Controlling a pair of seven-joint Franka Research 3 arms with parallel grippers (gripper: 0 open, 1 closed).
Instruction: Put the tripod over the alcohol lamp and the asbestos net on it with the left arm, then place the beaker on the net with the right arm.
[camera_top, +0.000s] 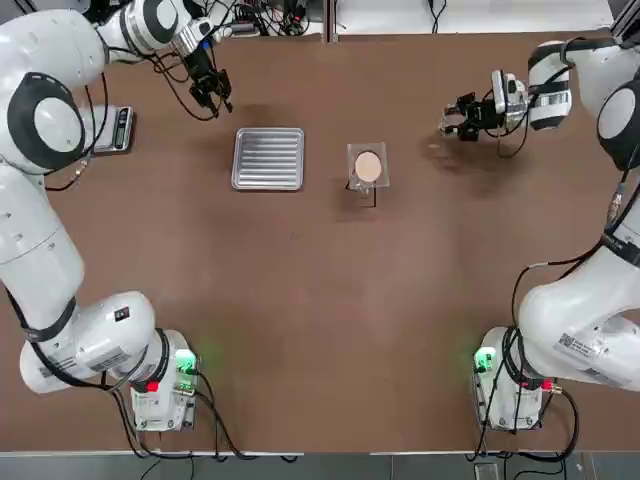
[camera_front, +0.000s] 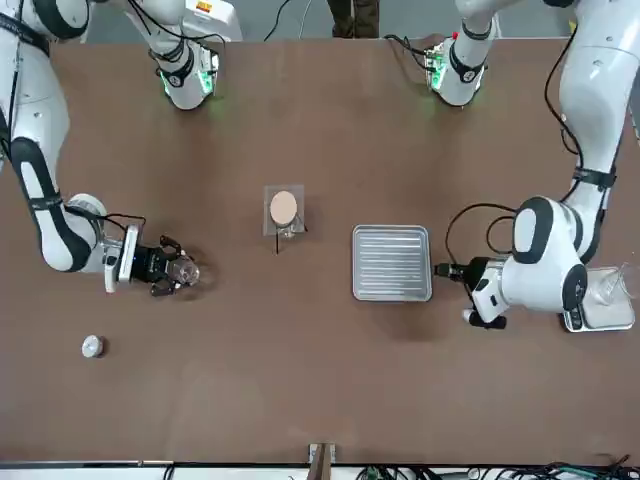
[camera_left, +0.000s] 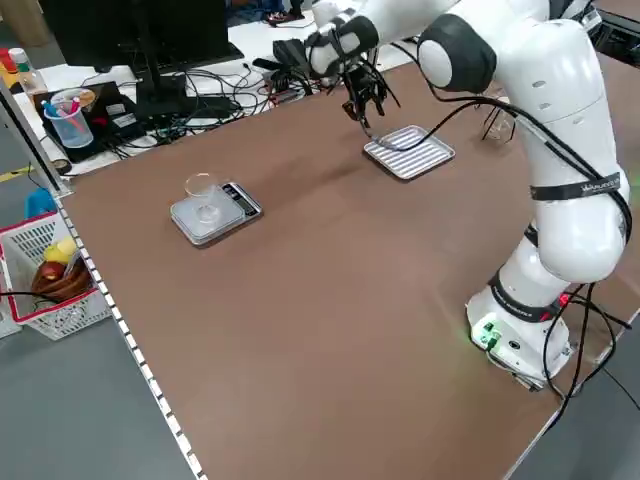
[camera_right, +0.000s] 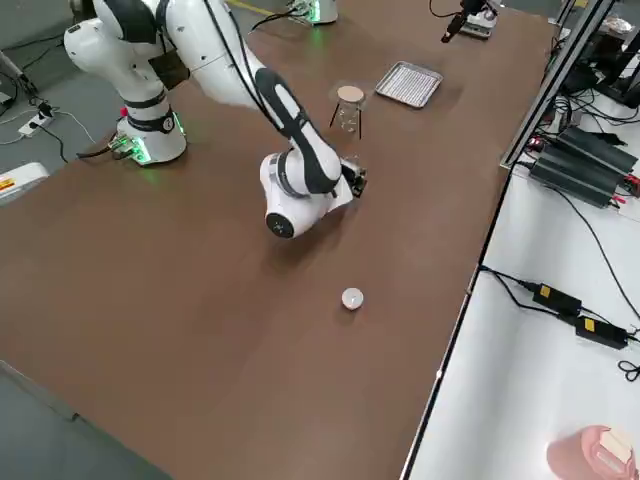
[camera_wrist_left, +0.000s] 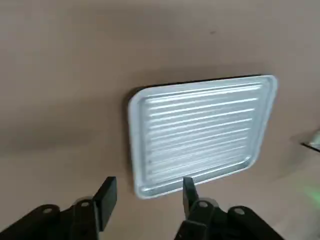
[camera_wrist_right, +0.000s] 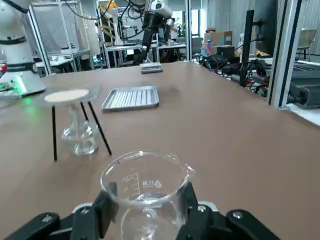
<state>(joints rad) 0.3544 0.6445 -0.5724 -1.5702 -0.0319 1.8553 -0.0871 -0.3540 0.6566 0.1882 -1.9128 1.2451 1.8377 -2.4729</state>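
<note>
Beaker, clamped in your right gripper, could clip the asbestos net and topple the tripod if carried in low.

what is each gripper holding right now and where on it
The right gripper holds the beaker, fingers clamped on opposite sides of its glass wall below the rim. The left gripper holds nothing, open above the table near the tray.

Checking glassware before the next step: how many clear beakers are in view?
2: one beaker in the right gripper, one small beaker on the scale at the table's left edge.
</note>
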